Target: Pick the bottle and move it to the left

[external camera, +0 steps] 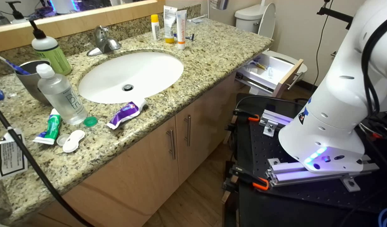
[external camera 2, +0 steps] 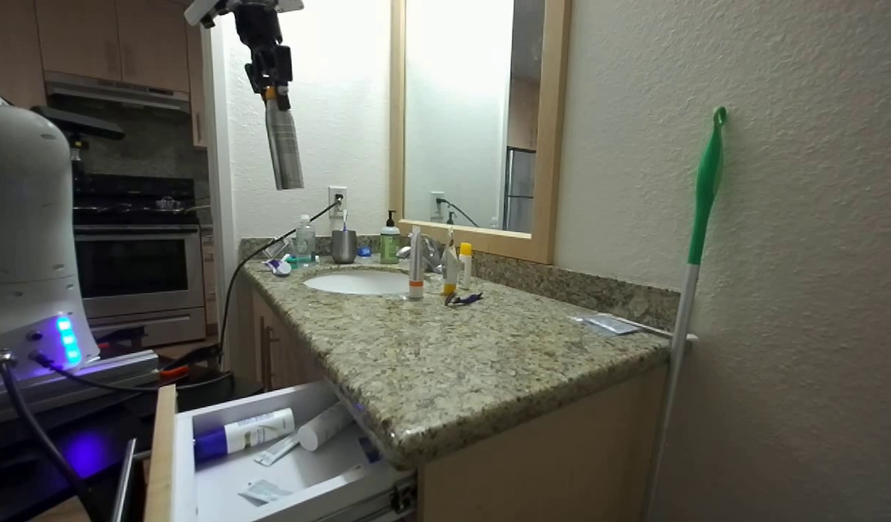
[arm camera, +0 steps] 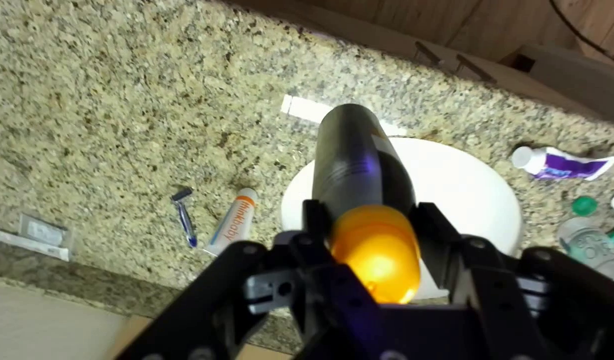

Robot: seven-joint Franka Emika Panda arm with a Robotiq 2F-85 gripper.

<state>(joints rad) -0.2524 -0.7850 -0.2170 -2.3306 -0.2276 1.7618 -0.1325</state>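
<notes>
The bottle is a slim grey cylinder with an orange cap. In an exterior view the bottle (external camera 2: pixel 284 148) hangs high above the counter, cap up and slightly tilted. My gripper (external camera 2: pixel 275 98) is shut around its top, near the cap. In the wrist view the gripper (arm camera: pixel 369 215) has one finger on each side of the bottle (arm camera: pixel 349 160), and the orange cap faces the camera. In an exterior view only the lower end of the bottle (external camera: pixel 219 3) shows at the top edge, and the gripper is out of view there.
The granite counter (external camera: pixel 212 47) holds a sink (external camera: pixel 143 69), a faucet (external camera: pixel 105 42), a clear bottle (external camera: pixel 64 97), a green soap bottle (external camera: pixel 51 52), a cup (external camera: pixel 32 83) and standing tubes (external camera: pixel 181 30). A purple tube (external camera: pixel 125 115) lies near the front edge. A drawer (external camera 2: pixel 286 399) stands open.
</notes>
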